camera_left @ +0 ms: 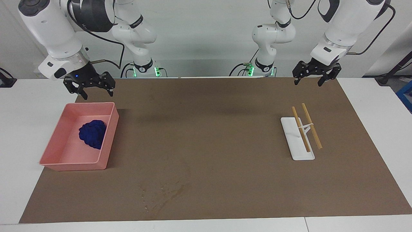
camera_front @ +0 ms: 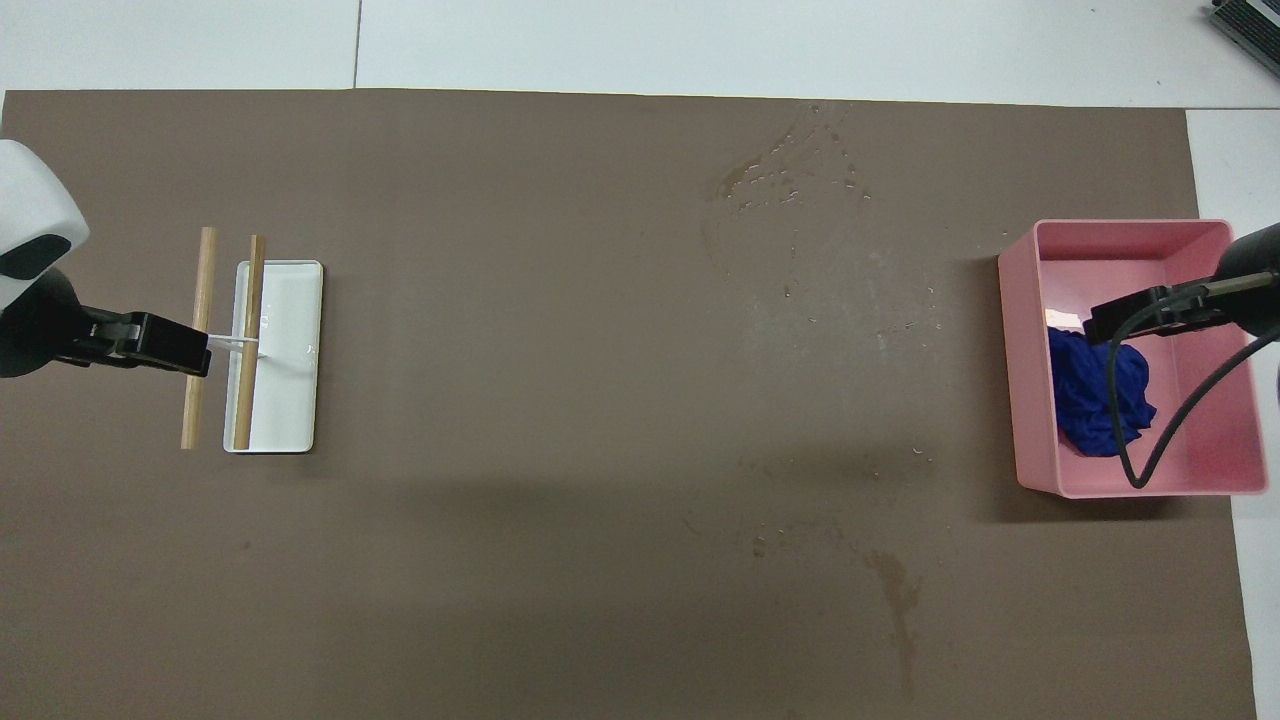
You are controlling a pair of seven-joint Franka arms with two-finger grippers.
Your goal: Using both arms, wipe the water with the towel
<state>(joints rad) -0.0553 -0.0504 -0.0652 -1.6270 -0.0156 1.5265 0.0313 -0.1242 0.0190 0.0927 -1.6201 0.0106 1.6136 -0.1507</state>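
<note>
The navy-blue towel (camera_left: 93,133) lies crumpled in the pink tray (camera_left: 74,166) at the right arm's end of the table; it also shows in the overhead view (camera_front: 1095,405) inside the tray (camera_front: 1022,400). My right gripper (camera_left: 98,94) is open and empty, up in the air at the tray's end of the table; in the overhead view (camera_front: 1140,312) it covers part of the towel. My left gripper (camera_left: 308,83) is open and empty, raised over the mat at the left arm's end (camera_front: 160,348). Water drops (camera_left: 164,193) (camera_front: 790,170) lie on the brown mat, farther from the robots than the tray.
A white rack (camera_left: 297,145) (camera_front: 290,400) carrying two wooden sticks (camera_left: 311,125) (camera_front: 200,300) stands at the left arm's end. The brown mat (camera_left: 209,129) covers most of the white table. Fainter wet stains (camera_front: 895,590) mark the mat nearer the robots.
</note>
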